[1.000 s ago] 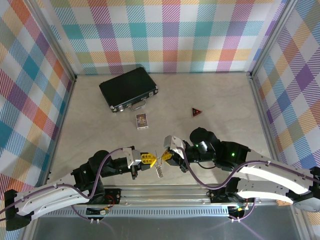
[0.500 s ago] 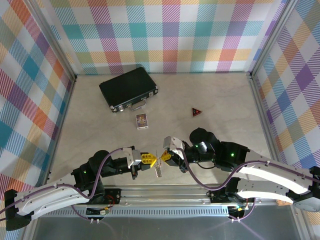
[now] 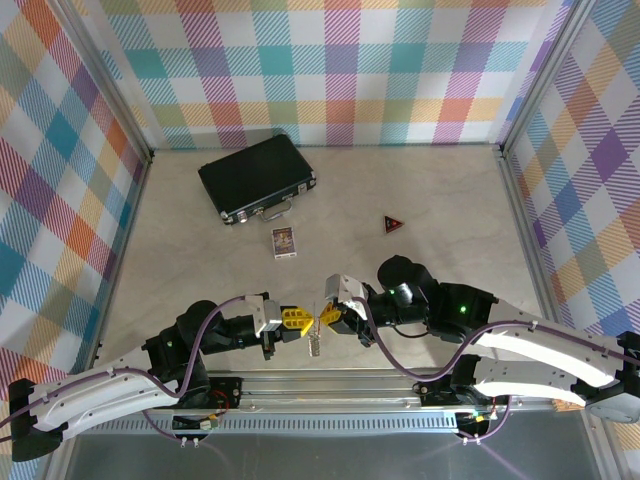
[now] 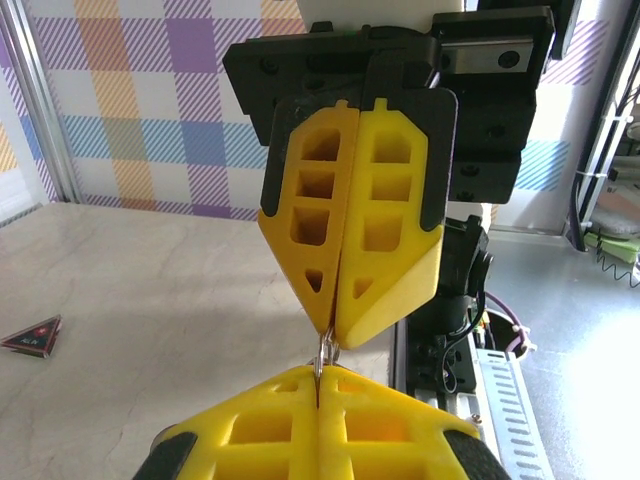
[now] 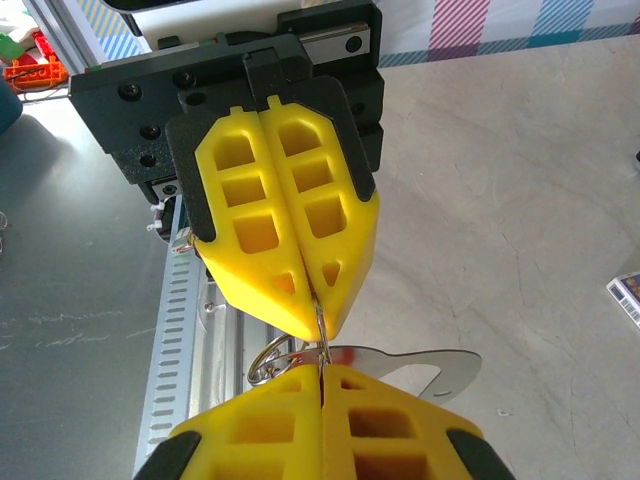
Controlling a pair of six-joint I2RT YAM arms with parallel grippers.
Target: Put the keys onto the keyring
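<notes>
My left gripper (image 3: 305, 322) and right gripper (image 3: 322, 320) meet tip to tip high above the table's near edge. Both are shut on the thin wire of the keyring (image 5: 268, 357), whose loop sticks out beside the fingertips. A flat silvery metal piece (image 5: 440, 368) on the ring juts toward the table. From above, the keyring (image 3: 316, 343) hangs down between the two grippers. In the left wrist view my left gripper (image 4: 322, 378) pinches the wire (image 4: 326, 352) from below, with the right gripper (image 4: 332, 335) closing on it from above. The keys are out of view.
A black case (image 3: 258, 177) with a metal handle lies at the back left. A small card (image 3: 284, 242) lies in front of it, and a dark red triangular piece (image 3: 393, 224) to the right. The metal rail (image 3: 330, 385) runs below the grippers.
The hanging metal has drifted very slightly left. Both grips stay the same.
</notes>
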